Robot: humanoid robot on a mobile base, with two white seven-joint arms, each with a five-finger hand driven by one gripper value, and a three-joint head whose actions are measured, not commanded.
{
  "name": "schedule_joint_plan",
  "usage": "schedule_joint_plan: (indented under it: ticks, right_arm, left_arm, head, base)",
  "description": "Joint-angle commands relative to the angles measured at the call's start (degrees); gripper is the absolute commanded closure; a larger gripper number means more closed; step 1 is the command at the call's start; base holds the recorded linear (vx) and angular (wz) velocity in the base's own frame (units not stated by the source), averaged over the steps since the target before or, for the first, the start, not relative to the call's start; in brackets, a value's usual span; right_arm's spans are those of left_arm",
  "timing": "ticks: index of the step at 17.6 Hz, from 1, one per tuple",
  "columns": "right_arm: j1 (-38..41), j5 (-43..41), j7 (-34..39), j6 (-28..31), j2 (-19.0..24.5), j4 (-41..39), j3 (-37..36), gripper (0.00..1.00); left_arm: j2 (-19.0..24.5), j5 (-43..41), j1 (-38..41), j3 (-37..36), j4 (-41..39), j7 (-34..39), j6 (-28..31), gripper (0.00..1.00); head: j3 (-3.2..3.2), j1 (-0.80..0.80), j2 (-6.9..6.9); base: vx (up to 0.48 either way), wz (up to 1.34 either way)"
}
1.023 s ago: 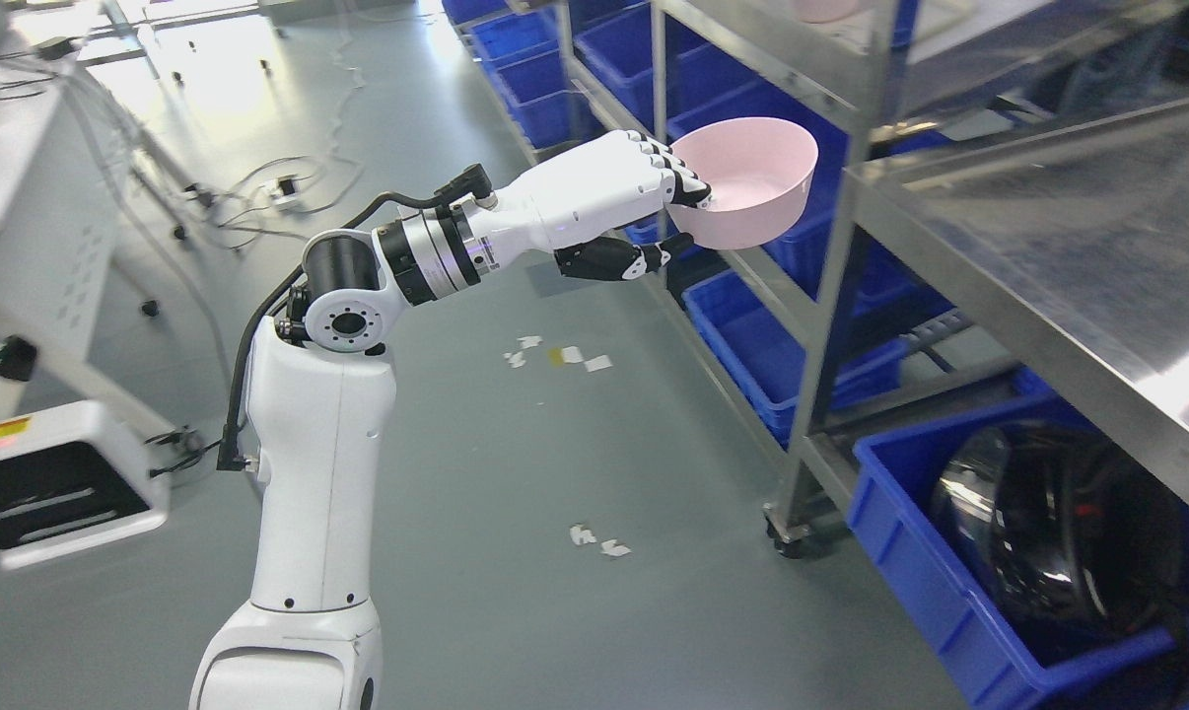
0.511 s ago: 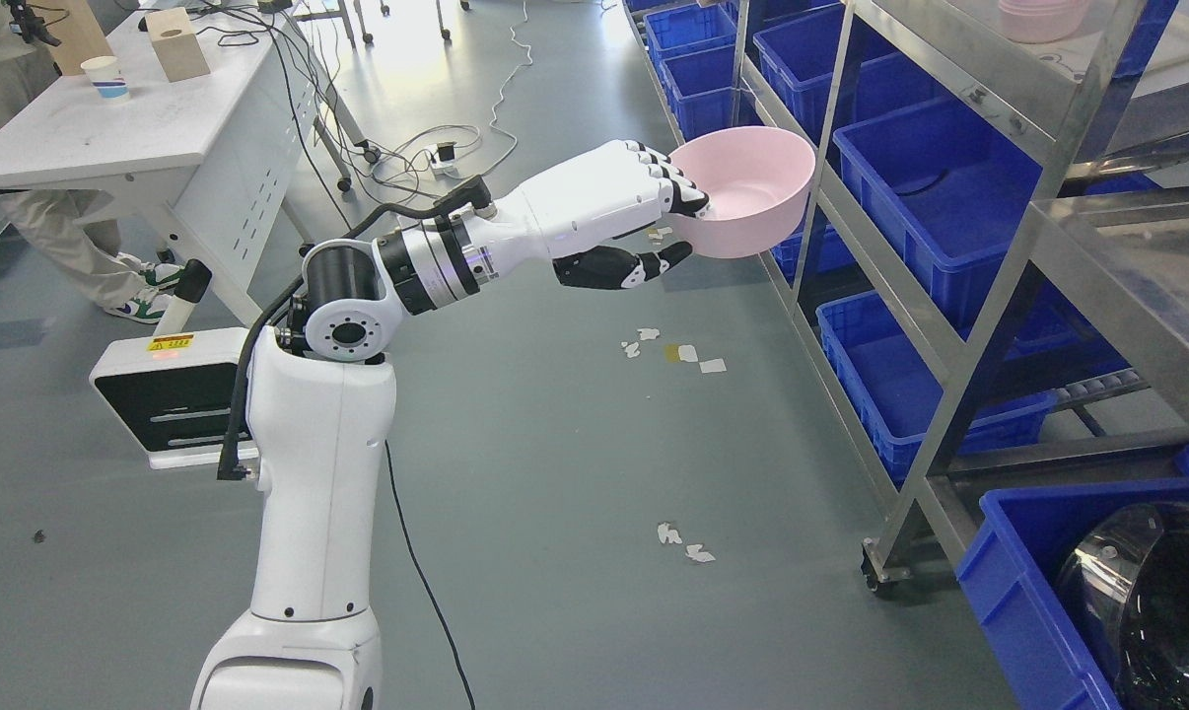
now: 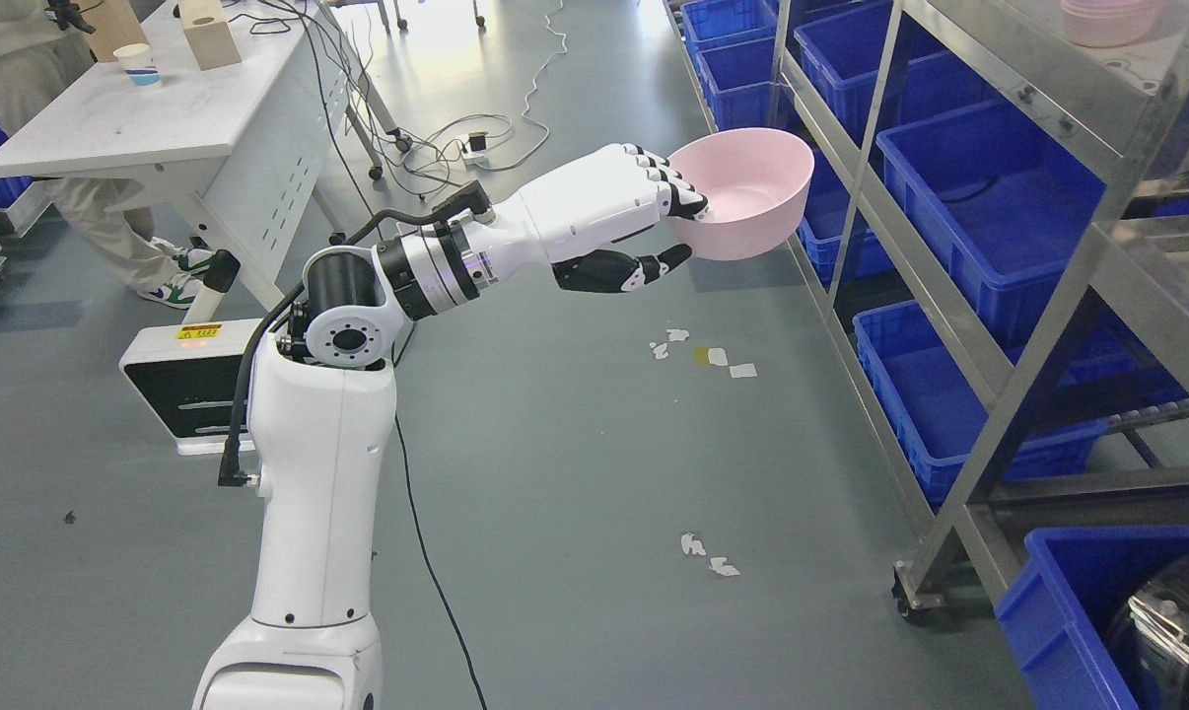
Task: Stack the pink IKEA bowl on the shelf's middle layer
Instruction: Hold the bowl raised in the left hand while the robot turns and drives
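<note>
The pink bowl (image 3: 747, 202) is held in the air by the left hand (image 3: 654, 212), whose fingers (image 3: 675, 187) are hooked over the near rim while the dark thumb (image 3: 622, 269) is pressed beneath the wall. The bowl is carried upright, slightly tilted, above the floor just in front of the metal shelf (image 3: 999, 365) and not yet on any layer. The part of the rim under the fingers is hidden. The right arm is not seen.

At the upper right corner, more pink bowls (image 3: 1112, 18) are seen on a shelf layer, cut off by the top edge, so their number cannot be made out. Blue bins (image 3: 989, 212) are set in the lower layers; a dark, shiny object (image 3: 1181, 631) in the nearest bin is cropped by the corner and cannot be identified. At the upper left a white table (image 3: 151, 123) is shown with a paper cup (image 3: 136, 64) and a wooden block (image 3: 208, 20); only the legs and shoes of a person (image 3: 111, 232) are visible behind it.

Compared with half a second ago, the whole view has shifted, so the shelf post stands farther right; the grasp on the bowl is unchanged.
</note>
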Motion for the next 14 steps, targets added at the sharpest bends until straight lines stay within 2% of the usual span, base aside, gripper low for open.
schedule_joint_plan:
  ticks: [1, 7, 14]
  right_arm:
    - [0.3, 0.0, 0.0, 0.0, -1.0, -1.0, 0.0, 0.0]
    - [0.3, 0.0, 0.0, 0.0, -1.0, -1.0, 0.0, 0.0]
    - [0.3, 0.0, 0.0, 0.0, -1.0, -1.0, 0.0, 0.0]
  left_arm:
    - [1.0, 0.1, 2.3, -0.1, -0.2, 0.1, 0.0, 0.97]
    - [1.0, 0.1, 3.8, 2.5, -0.1, 0.1, 0.0, 0.97]
    - [1.0, 0.1, 5.2, 2.4, -0.1, 0.0, 0.0, 0.97]
  head:
    - [0.0, 0.0, 0.0]
    - [0.0, 0.0, 0.0]
    - [0.0, 0.0, 0.0]
  base:
    - [0.156, 0.25]
    - [0.314, 0.19]
    - [0.507, 0.02]
